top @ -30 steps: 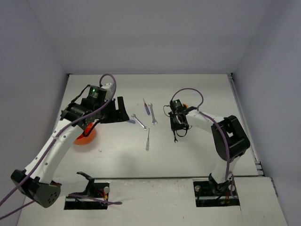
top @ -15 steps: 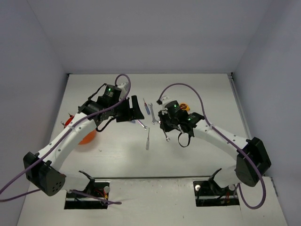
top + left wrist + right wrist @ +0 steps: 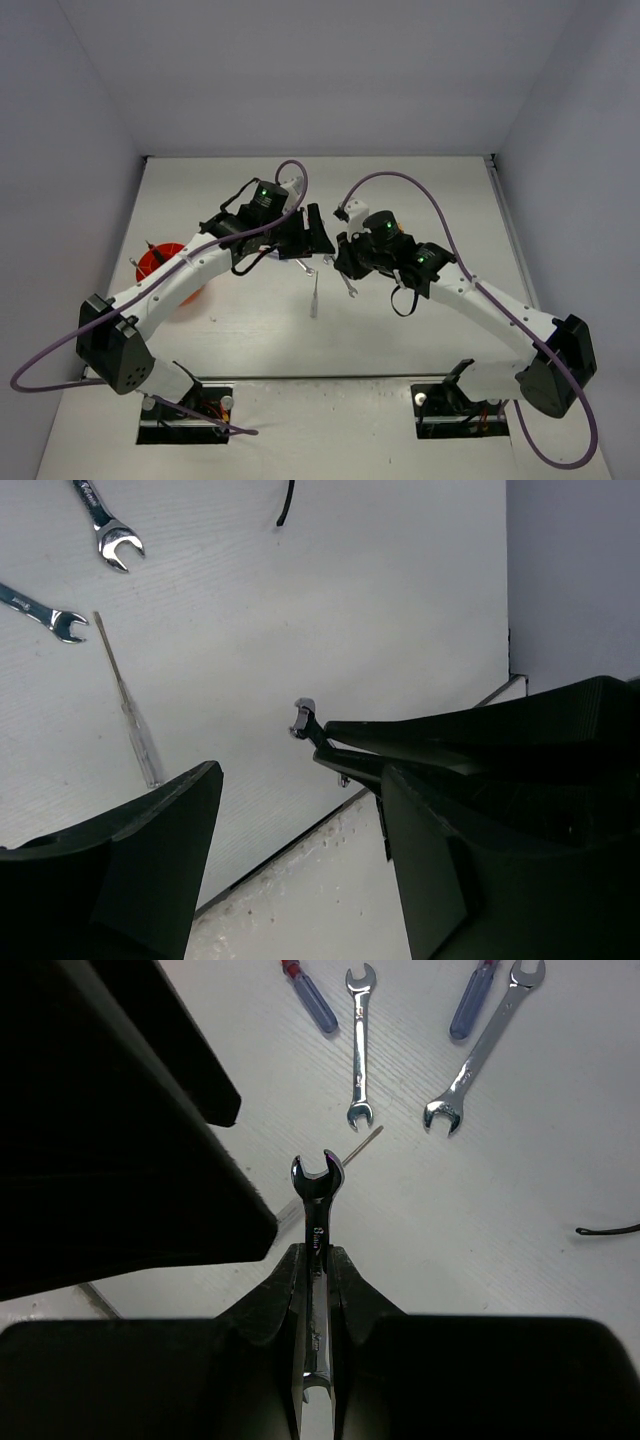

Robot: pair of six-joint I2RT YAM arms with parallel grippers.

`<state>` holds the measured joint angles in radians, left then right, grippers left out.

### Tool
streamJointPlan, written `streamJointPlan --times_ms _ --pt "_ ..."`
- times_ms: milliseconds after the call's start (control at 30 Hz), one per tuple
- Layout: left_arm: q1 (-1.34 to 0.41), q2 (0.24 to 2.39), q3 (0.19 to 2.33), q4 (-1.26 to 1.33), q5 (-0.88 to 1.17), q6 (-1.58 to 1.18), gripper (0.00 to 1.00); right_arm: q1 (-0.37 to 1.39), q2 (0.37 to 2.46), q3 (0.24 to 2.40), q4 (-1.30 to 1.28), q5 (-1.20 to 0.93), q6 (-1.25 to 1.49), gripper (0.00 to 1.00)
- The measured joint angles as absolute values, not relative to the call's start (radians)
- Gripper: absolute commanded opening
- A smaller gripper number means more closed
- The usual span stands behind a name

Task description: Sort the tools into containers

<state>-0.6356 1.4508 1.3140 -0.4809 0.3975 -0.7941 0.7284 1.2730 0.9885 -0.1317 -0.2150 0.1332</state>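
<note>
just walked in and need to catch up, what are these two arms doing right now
The right pincer is shut on a thin silver wrench, lifted over the middle of the table. The left pincer is open and empty, facing that wrench close by, so a handover looks possible. Two more silver wrenches, two blue-handled screwdrivers and a thin clear-handled screwdriver lie loose. The round orange-red plastic tub sits far left.

The bench (image 3: 400, 330) is evenly lit from above; soft shadows are cast under the arms. Near gripper parts are seen dark and blurred.
</note>
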Motion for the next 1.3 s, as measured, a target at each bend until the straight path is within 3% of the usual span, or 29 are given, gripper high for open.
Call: streamJointPlan --times_ms 433,600,700,833,867,967,1000,1100,1300 --pt "-0.666 1.515 1.322 -0.401 0.394 -0.859 0.4 0.73 1.262 1.018 -0.133 -0.252 0.125 0.0" --pt "-0.667 1.538 1.322 -0.393 0.396 -0.873 0.21 0.735 1.262 1.018 -0.132 -0.253 0.124 0.0" --pt "-0.667 1.538 1.322 -0.388 0.397 -0.876 0.04 0.735 1.262 1.018 -0.131 -0.252 0.122 0.0" --pt "-0.667 1.538 1.324 -0.384 0.4 -0.876 0.0 0.735 1.262 1.019 -0.131 -0.252 0.118 0.02" --pt "-0.667 1.538 1.324 -0.384 0.4 -0.876 0.0 0.735 1.262 1.019 -0.131 -0.252 0.118 0.11" --pt "-0.667 1.538 1.325 -0.385 0.398 -0.874 0.0 0.735 1.261 1.019 -0.131 -0.252 0.116 0.52" --pt "-0.667 1.538 1.325 -0.386 0.396 -0.873 0.0 0.735 1.261 1.019 -0.13 -0.252 0.114 0.6" --pt "-0.66 1.535 1.329 -0.411 0.385 -0.856 0.0 0.735 1.258 1.02 -0.131 -0.249 0.11 0.71" --pt "-0.505 1.47 1.332 -0.522 0.337 -0.785 0.0 0.735 1.227 1.02 -0.131 -0.225 0.11 0.73"
